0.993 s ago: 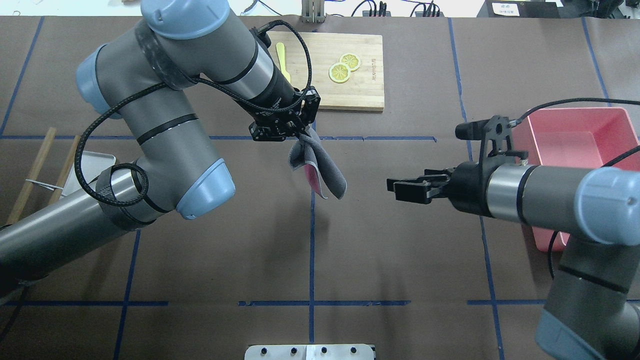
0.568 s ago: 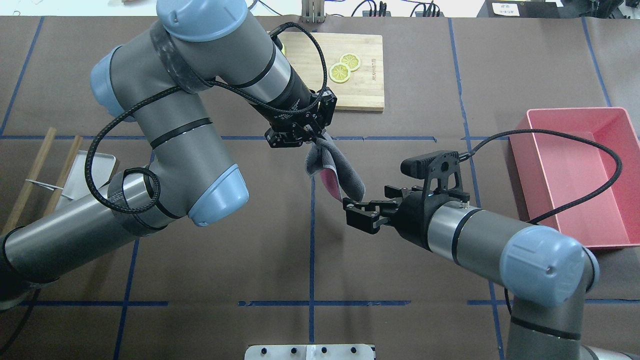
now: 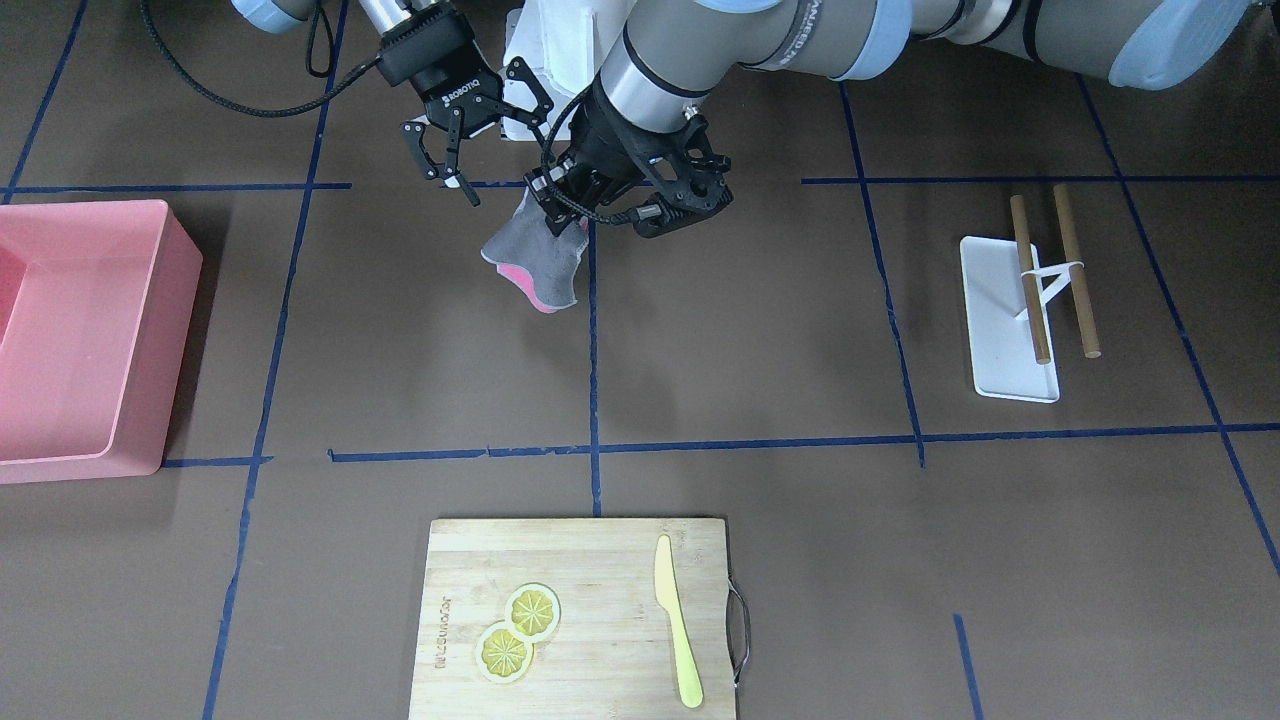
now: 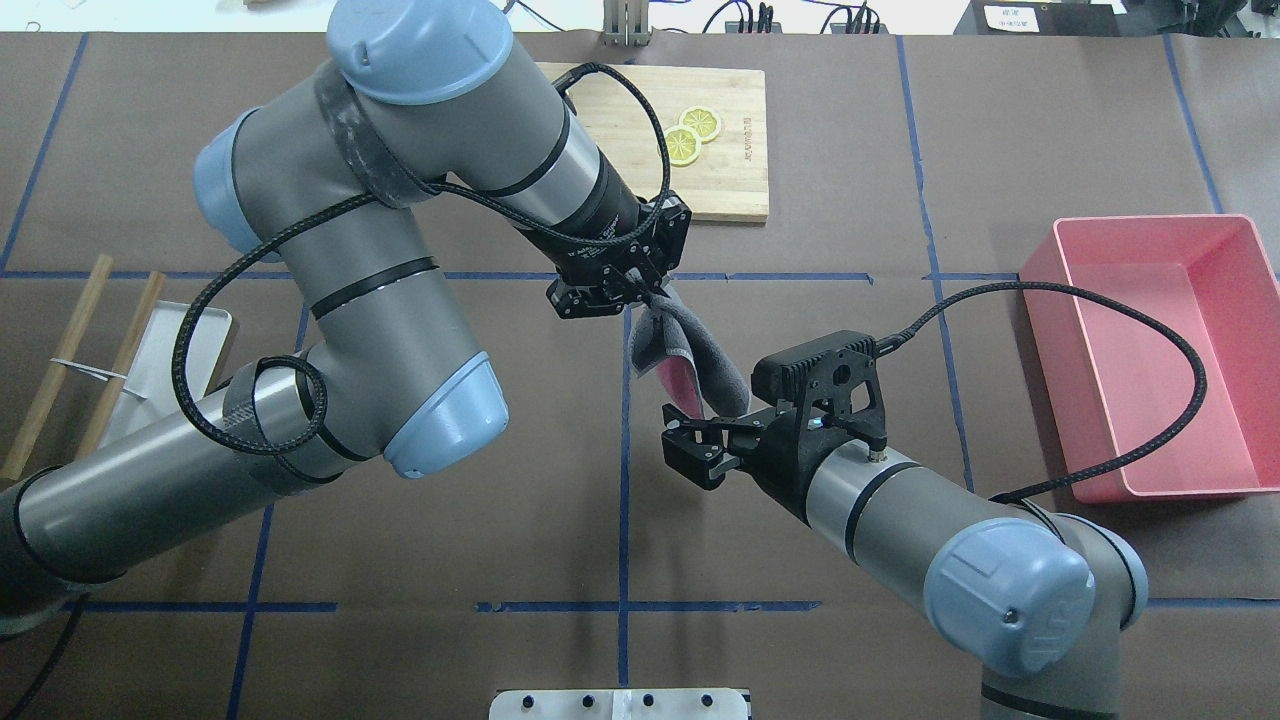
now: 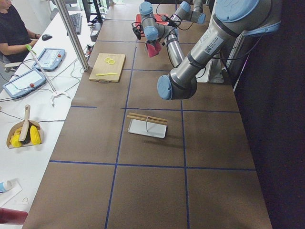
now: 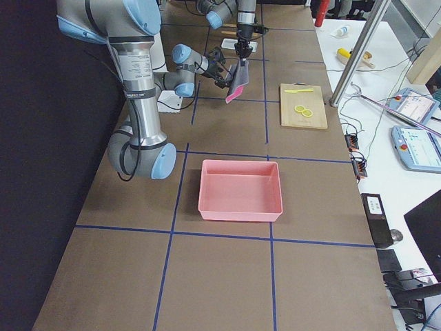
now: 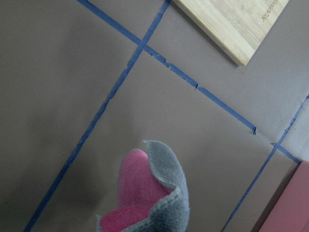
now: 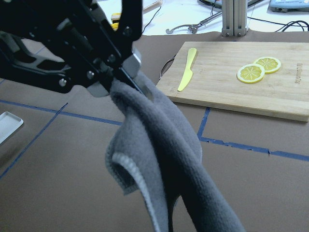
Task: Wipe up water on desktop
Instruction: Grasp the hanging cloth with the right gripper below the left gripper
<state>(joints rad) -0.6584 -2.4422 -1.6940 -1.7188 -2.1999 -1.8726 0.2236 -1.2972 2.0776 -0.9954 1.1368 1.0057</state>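
Brown desktop [image 4: 850, 150], cloth [image 7: 145, 193] grey right-wrist, pink left-wrist

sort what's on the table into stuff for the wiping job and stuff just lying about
For the job: grey-pink cloth, left end effector gripping it, open right end effector beside it, desktop.
Lying about: cutting board, lemon slices, yellow knife, pink bin, white tray, wooden sticks.
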